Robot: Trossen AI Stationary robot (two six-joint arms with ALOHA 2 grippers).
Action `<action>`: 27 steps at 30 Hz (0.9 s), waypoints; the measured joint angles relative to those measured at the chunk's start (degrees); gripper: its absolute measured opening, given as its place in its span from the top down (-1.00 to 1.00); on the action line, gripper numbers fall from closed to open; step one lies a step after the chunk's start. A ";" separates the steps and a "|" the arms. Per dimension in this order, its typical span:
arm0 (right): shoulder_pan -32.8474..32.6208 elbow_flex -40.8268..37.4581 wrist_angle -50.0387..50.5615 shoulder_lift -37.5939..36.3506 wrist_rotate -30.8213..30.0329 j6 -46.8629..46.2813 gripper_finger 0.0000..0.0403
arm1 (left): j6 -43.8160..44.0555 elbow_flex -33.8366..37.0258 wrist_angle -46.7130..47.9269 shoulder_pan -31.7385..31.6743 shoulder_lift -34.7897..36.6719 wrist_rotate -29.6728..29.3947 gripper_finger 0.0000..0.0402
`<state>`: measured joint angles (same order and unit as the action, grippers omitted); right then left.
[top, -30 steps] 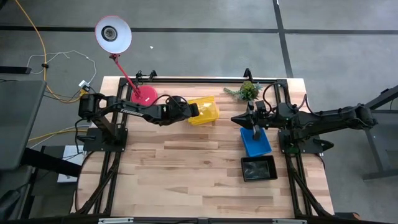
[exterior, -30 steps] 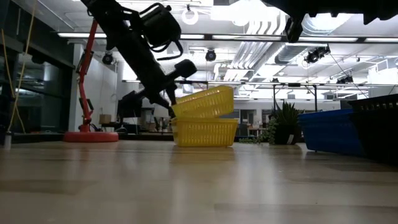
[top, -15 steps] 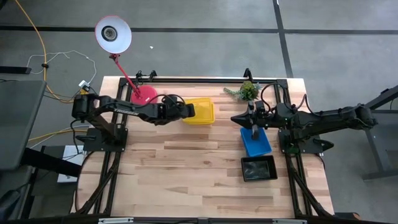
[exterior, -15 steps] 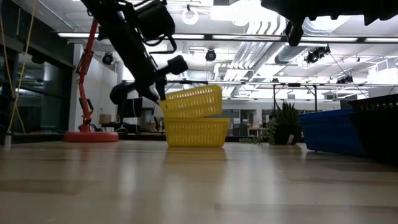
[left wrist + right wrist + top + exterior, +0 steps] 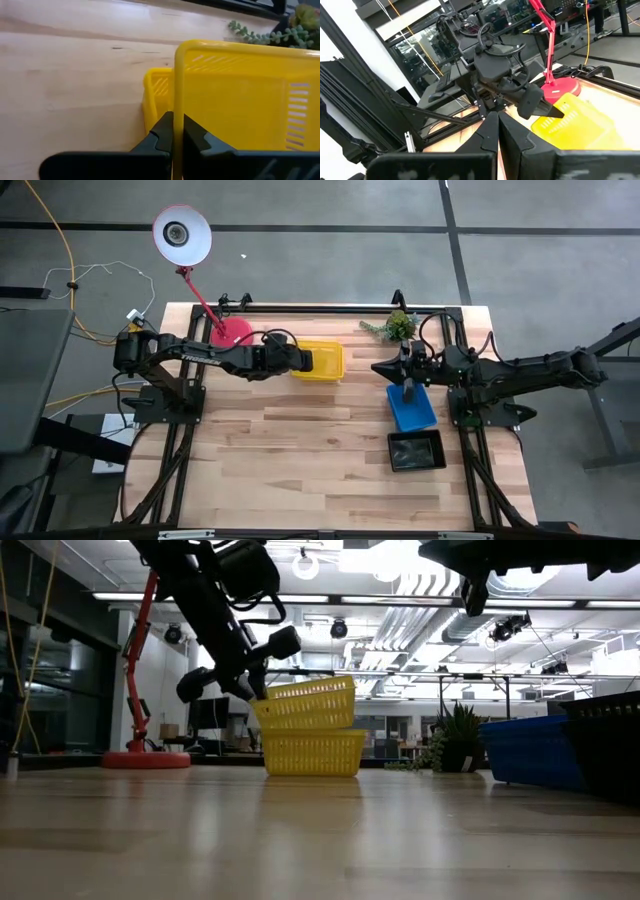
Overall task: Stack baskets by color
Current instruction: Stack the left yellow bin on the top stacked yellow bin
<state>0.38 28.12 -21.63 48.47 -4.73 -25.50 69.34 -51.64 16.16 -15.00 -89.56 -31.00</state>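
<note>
Clamping the top yellow basket by its rim, the left gripper tilts it over the yellow stack at upper centre. Blue and black stacks look done at right; right gripper hangs shut, empty.

A yellow plastic mesh basket sits tilted atop another yellow mesh basket at the table's far middle. Blue mesh baskets and a black mesh basket lie right.

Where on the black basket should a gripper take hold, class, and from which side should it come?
Take the black basket by one thin rim wall, one finger inside, one outside, coming straight down from above. It sits flat with its mouth up, and its walls look too far apart to span. The long side away from the blue stack looks freest.
</note>
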 joint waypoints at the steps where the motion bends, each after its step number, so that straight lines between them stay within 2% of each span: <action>1: 0.00 0.00 0.00 0.00 0.00 0.00 1.00 | -1.17 0.00 -0.27 0.02 0.00 0.05 1.00; 15: 0.00 0.00 0.00 0.00 -0.11 -0.02 1.00 | -6.35 0.00 -4.86 0.02 0.00 2.26 0.97; 27: 0.00 0.00 0.00 0.00 -1.31 -0.17 1.00 | -7.01 0.00 -4.94 -1.56 0.01 2.96 0.48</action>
<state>0.38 28.12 -21.63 48.47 -6.04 -25.67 62.33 -51.64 11.22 -16.57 -89.55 -28.04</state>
